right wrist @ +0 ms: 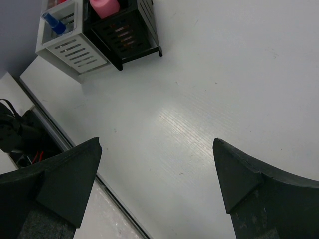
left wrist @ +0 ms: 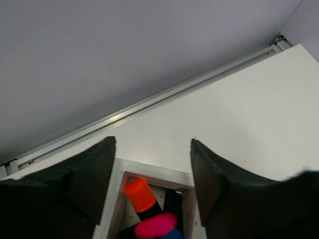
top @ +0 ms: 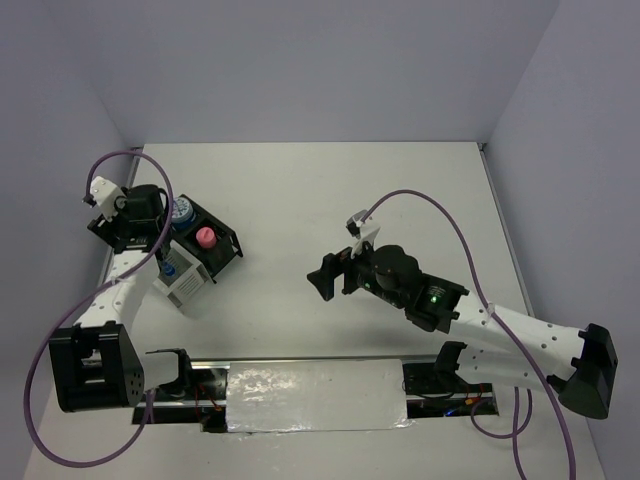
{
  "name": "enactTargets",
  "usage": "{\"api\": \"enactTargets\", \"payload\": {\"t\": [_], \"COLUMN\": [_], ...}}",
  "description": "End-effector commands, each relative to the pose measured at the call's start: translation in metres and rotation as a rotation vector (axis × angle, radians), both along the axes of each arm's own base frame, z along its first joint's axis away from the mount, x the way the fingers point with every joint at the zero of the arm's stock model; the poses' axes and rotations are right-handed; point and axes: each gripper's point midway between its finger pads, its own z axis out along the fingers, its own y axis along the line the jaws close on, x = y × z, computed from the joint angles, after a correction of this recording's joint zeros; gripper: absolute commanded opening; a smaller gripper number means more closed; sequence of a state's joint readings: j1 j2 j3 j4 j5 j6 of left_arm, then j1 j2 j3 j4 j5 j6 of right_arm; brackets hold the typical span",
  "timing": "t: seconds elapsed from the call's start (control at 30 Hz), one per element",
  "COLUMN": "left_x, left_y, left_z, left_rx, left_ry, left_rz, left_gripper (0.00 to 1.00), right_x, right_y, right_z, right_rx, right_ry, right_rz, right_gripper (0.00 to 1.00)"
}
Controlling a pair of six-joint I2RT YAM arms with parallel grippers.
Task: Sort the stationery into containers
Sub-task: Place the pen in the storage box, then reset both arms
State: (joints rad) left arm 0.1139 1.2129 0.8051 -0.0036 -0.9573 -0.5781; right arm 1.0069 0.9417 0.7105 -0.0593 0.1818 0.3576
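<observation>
The containers stand at the table's left: a black box (top: 215, 245) joined to a white slotted box (top: 183, 287). A pink-tan cylinder (top: 204, 237) and a blue-white roll (top: 182, 212) sit in the black compartments. My left gripper (top: 158, 245) hangs over the white box (left wrist: 149, 174), open (left wrist: 153, 144), with nothing between its fingers. Below them, an orange-capped marker (left wrist: 140, 195), a pink-capped marker (left wrist: 155, 225) and a blue cap (left wrist: 174, 234) lie inside. My right gripper (top: 325, 277) hovers open (right wrist: 157, 144) over bare table. Its view shows the white box (right wrist: 75, 52), black box (right wrist: 127, 35), cylinder (right wrist: 103, 6) and a blue-capped marker (right wrist: 54, 22).
A metal rail (left wrist: 149, 104) runs along the table's far edge below the grey wall. A foil-covered strip (top: 315, 395) lies between the arm bases at the near edge. Purple cables (top: 440, 215) loop from both arms.
</observation>
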Motion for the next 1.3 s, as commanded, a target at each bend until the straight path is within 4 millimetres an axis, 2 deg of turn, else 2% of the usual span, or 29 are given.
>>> {"api": "enactTargets", "payload": {"t": [0.0, 0.13, 0.23, 0.27, 0.3, 0.33, 0.37, 0.43, 0.47, 0.53, 0.57, 0.6, 0.67, 0.7, 0.77, 0.83, 0.9, 1.0, 1.1, 1.27], "left_x": [0.005, -0.002, -0.008, -0.002, 0.002, 0.003, 0.010, 0.005, 0.007, -0.008, -0.018, -0.032, -0.051, -0.064, -0.085, -0.108, -0.133, -0.166, -0.190, -0.203], "left_y": [0.001, 0.001, -0.004, -0.012, -0.020, -0.031, -0.052, -0.077, -0.100, -0.118, -0.132, -0.138, -0.149, -0.157, -0.157, -0.152, -0.148, -0.139, -0.137, -0.149], "left_z": [0.008, 0.014, 0.041, 0.056, 0.065, 0.086, 0.092, 0.110, 0.110, 0.116, 0.107, 0.113, 0.101, 0.108, 0.103, 0.118, 0.124, 0.142, 0.145, 0.141], "left_rx": [-0.001, -0.009, -0.016, -0.025, -0.031, -0.030, -0.047, -0.060, -0.090, -0.118, -0.155, -0.161, -0.201, -0.195, -0.199, -0.146, -0.111, -0.063, -0.068, -0.049], "left_ry": [-0.041, -0.043, -0.070, -0.072, -0.065, -0.068, -0.050, -0.004, 0.013, 0.015, 0.049, 0.024, 0.045, 0.008, 0.035, -0.003, -0.014, -0.064, -0.091, -0.130], "left_rz": [-0.001, 0.009, -0.021, -0.095, -0.159, -0.232, -0.343, -0.490, -0.622, -0.720, -0.789, -0.817, -0.868, -0.915, -0.915, -0.908, -0.896, -0.853, -0.839, -0.940], "left_gripper": [0.77, 0.83, 0.91, 0.99, 0.99, 0.99, 0.99, 0.99, 0.99, 0.99, 0.99, 0.99, 0.99, 0.99, 0.99, 0.99, 0.99, 0.99, 0.99, 0.99], "right_x": [0.003, 0.003, 0.003, 0.003, 0.001, 0.000, 0.001, 0.000, -0.001, 0.002, 0.000, 0.000, -0.004, -0.006, -0.014, -0.023, -0.033, -0.048, -0.062, -0.077], "right_y": [0.003, 0.001, -0.008, -0.014, -0.020, -0.025, -0.038, -0.058, -0.071, -0.103, -0.118, -0.136, -0.158, -0.175, -0.195, -0.215, -0.233, -0.254, -0.267, -0.278], "right_z": [0.018, 0.019, 0.027, 0.035, 0.038, 0.042, 0.054, 0.062, 0.071, 0.082, 0.091, 0.099, 0.111, 0.119, 0.139, 0.143, 0.152, 0.158, 0.158, 0.146], "right_rx": [0.045, 0.036, 0.033, 0.044, 0.036, 0.033, 0.047, 0.018, 0.020, -0.024, -0.028, -0.055, -0.061, -0.076, -0.045, -0.050, -0.029, 0.015, 0.041, 0.032], "right_ry": [-0.042, -0.046, -0.055, -0.070, -0.071, -0.076, -0.104, -0.109, -0.129, -0.140, -0.157, -0.166, -0.182, -0.186, -0.197, -0.185, -0.183, -0.191, -0.189, -0.161], "right_rz": [0.006, 0.004, -0.020, -0.036, -0.045, -0.059, -0.098, -0.149, -0.181, -0.295, -0.332, -0.389, -0.442, -0.488, -0.526, -0.556, -0.572, -0.565, -0.540, -0.494], "right_gripper": [1.00, 1.00, 1.00, 1.00, 1.00, 1.00, 1.00, 1.00, 1.00, 1.00, 1.00, 1.00, 1.00, 1.00, 1.00, 1.00, 1.00, 1.00, 1.00, 1.00]}}
